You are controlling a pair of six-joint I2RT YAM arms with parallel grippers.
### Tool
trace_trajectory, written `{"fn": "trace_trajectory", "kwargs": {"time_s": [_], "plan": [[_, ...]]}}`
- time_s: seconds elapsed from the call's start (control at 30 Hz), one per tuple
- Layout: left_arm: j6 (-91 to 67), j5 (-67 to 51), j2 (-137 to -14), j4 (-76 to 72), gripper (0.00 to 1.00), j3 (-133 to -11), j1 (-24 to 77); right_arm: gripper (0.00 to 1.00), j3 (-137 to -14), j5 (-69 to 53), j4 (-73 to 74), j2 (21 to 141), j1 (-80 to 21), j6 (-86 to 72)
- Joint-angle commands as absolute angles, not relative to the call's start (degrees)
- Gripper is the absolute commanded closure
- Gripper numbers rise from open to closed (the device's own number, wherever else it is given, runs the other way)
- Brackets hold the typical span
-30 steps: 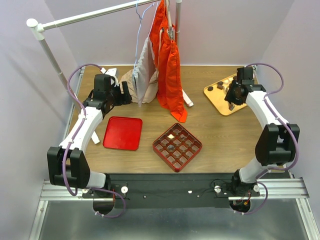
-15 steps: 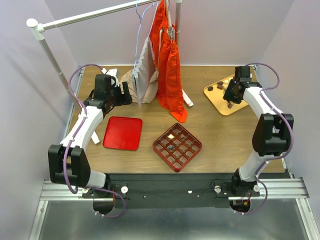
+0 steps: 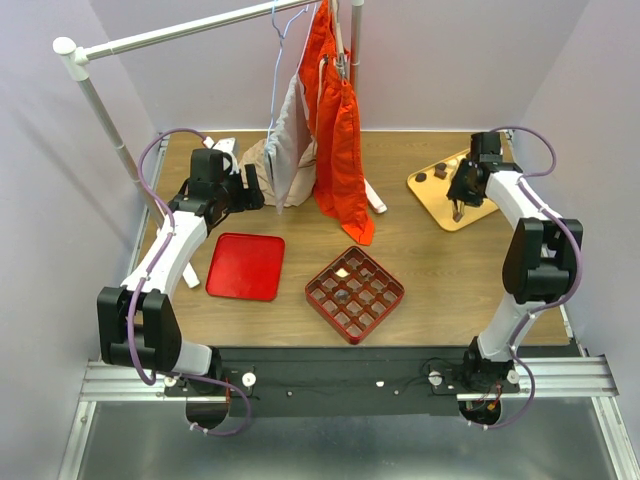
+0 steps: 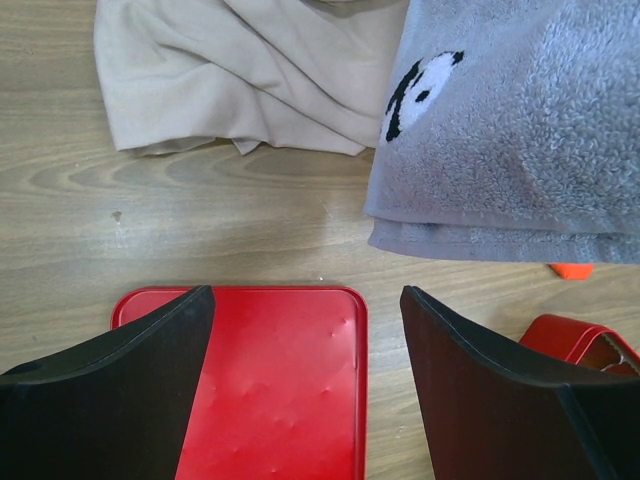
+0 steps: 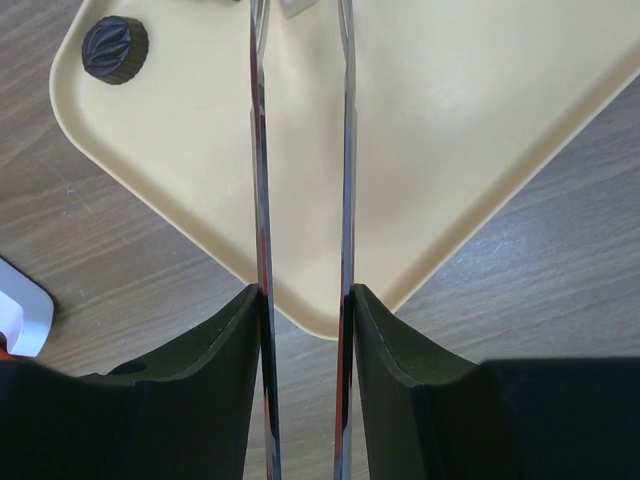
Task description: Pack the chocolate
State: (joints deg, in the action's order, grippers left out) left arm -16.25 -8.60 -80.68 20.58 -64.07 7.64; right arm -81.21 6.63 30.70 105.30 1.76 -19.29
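Wooden table (image 3: 430,270), right end effector (image 5: 303,320) tight around tweezers (image 5: 258,150) above tray (image 5: 450,120)

The flat lid (image 4: 280,400) lies on the table (image 4: 200,220) under and between the fingers (image 4: 120,390) of the left gripper (image 4: 305,295). A cloth (image 4: 240,70) lies beyond the left finger, a towel (image 4: 520,130) beyond the right finger and overlapping the cloth's edge, and a corner of the gridded box (image 4: 565,332) shows just outside the right finger. The right gripper (image 5: 300,60) holds tweezers out over the tray (image 5: 450,120), whose near corner lies beneath them, and one piece of chocolate (image 5: 115,48) sits on the tray well to the left of the tweezers, near the rim.
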Motion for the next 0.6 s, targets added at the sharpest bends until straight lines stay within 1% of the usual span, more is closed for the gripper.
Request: {"fn": "trace_trajectory", "kwargs": {"time_s": [0.0, 0.2, 0.3, 0.47, 0.57], "plan": [[-15.7, -8.1, -80.9, 20.0, 0.15, -65.1, 7.9, 0.53, -83.1, 4.7, 28.8, 105.5, 2.2, -17.9], [-15.4, -8.0, -80.7, 20.4, 0.15, -65.3, 7.9, 0.67, -82.9, 4.3, 28.9, 104.2, 2.2, -18.2], [-15.1, -7.7, -80.6, 20.7, 0.15, -65.5, 7.9, 0.76, -81.8, 4.0, 28.8, 102.2, 2.2, -18.9], [-14.5, -6.9, -80.7, 21.5, 0.15, -66.1, 7.9, 0.80, -76.6, 1.1, 28.9, 95.6, 2.2, -21.2], [-14.4, -6.7, -80.7, 21.6, 0.15, -66.4, 7.9, 0.83, -71.6, 0.3, 29.5, 88.5, 2.2, -22.7]]}}
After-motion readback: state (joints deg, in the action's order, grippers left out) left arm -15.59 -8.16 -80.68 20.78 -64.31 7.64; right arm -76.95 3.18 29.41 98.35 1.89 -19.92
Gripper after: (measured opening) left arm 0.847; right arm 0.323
